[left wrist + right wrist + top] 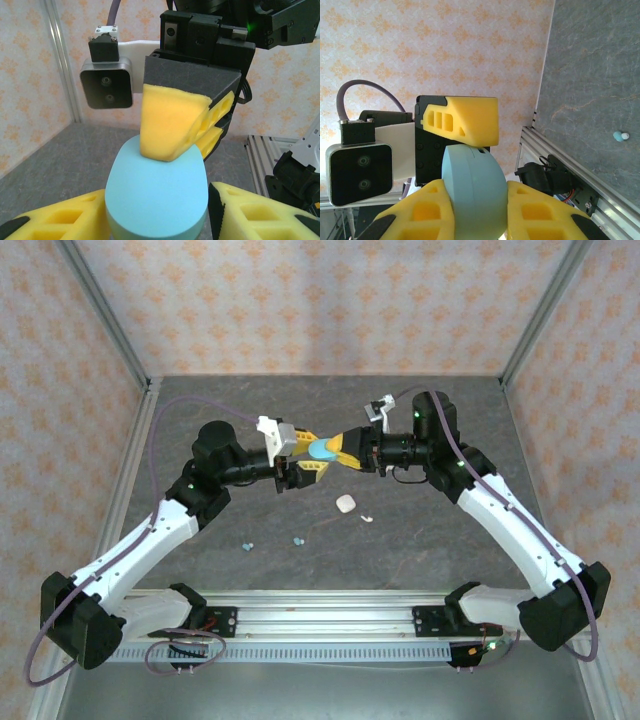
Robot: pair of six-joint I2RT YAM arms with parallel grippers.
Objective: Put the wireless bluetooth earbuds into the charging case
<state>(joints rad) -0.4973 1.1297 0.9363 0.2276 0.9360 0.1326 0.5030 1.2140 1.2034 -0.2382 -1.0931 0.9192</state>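
A pale teal charging case hangs in mid-air between both arms, above the table's middle. My right gripper is shut on its flat faces; its yellow fingers press both sides of the case. My left gripper holds the same case across its wider edges, and one right finger rests on the case's top rim. Two teal earbuds and a white earbud lie on the table below. One teal earbud shows near the rail.
A small white case sits on the dark table just below the grippers. The aluminium base rail runs along the near edge. Patterned walls and frame posts enclose the back and sides.
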